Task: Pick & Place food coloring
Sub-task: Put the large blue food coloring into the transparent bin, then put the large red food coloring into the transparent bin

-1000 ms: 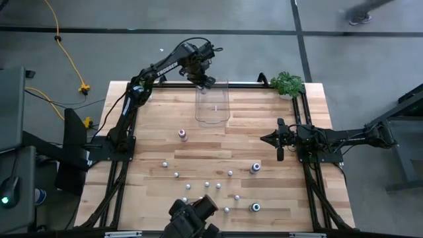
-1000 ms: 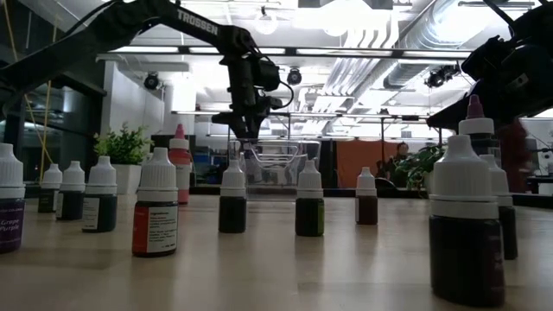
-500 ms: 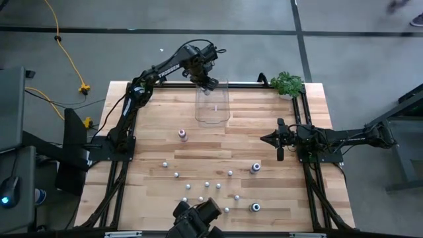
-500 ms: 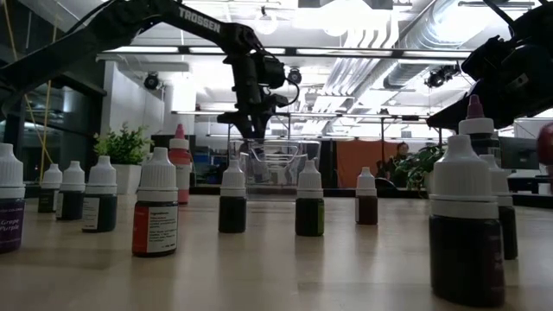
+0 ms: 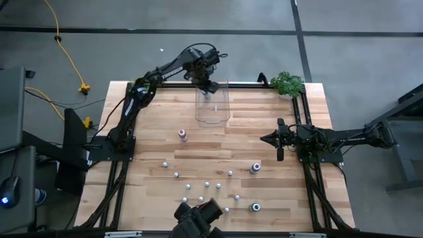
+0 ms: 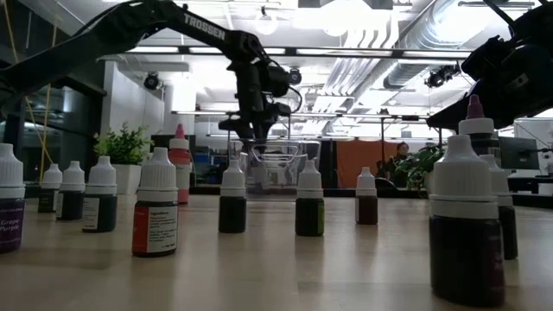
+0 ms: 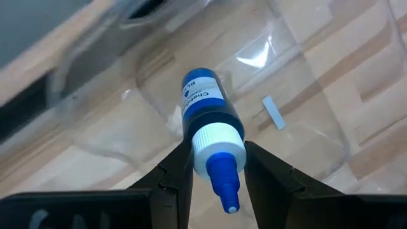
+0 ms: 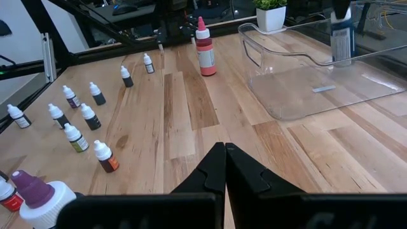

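The left tool is closed on a blue food coloring bottle, its two fingers pinching the white collar just below the blue nozzle, body hanging away from the wrist. It hangs over the clear plastic bin at the far edge of the desk; in the wrist view the bin's floor lies directly under the bottle, bare but for a small grey label. The right tool waits low over the desk's right side, fingers pressed together on nothing.

Judging by its look, the bottle is small, light, rigid plastic, slick-sided and round, so it could twist in a loose pinch. The collar under the cap seems the best hold: it is ribbed and its shoulder stops slipping. A short drop into the bin should not hurt it.

Counting from above: one held bottle; one larger pink-capped bottle alone mid-desk; one purple larger bottle toward the right; one dark one near the front edge; and about ten tiny white-capped bottles scattered across the front half, well apart from the bin. A few near the front camera may be hidden, so the tally is approximate. One bin, one potted plant at the far right corner.
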Robot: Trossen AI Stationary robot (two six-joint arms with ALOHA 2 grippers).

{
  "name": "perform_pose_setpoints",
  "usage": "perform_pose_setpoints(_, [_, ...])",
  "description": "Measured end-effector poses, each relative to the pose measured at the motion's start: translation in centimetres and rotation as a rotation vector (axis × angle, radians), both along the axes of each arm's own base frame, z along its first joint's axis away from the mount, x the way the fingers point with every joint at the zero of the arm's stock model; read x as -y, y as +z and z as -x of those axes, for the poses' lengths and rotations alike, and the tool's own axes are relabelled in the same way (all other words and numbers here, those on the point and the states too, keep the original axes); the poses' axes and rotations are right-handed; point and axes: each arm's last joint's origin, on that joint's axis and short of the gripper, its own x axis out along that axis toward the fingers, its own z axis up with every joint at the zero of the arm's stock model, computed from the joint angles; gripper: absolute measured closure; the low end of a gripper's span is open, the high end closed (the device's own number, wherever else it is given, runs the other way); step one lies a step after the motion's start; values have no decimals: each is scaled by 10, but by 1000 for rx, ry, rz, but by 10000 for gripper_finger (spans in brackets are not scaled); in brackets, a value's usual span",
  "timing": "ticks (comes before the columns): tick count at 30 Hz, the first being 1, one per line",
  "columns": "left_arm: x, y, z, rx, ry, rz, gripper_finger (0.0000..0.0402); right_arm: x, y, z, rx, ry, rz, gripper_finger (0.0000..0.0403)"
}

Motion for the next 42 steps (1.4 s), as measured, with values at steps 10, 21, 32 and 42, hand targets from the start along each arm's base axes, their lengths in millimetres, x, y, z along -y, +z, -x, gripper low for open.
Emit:
perform_pose_setpoints(10, [-3, -4, -2, -17, -19, -26, 282, 0, 0, 0, 0, 0, 0, 402])
perform_pose_setpoints(21, [-4, -1, -3, -12, -45, -38, 257, 0, 0, 0, -1, 0, 0, 402])
perform_pose_setpoints(32, [-4, 0, -3, -16, -76, -52, 213, 0, 0, 0, 0, 0, 0, 402])
perform_pose_setpoints(42, [0, 46, 11, 58, -94, -174, 201, 0, 0, 0, 0, 0, 0, 402])
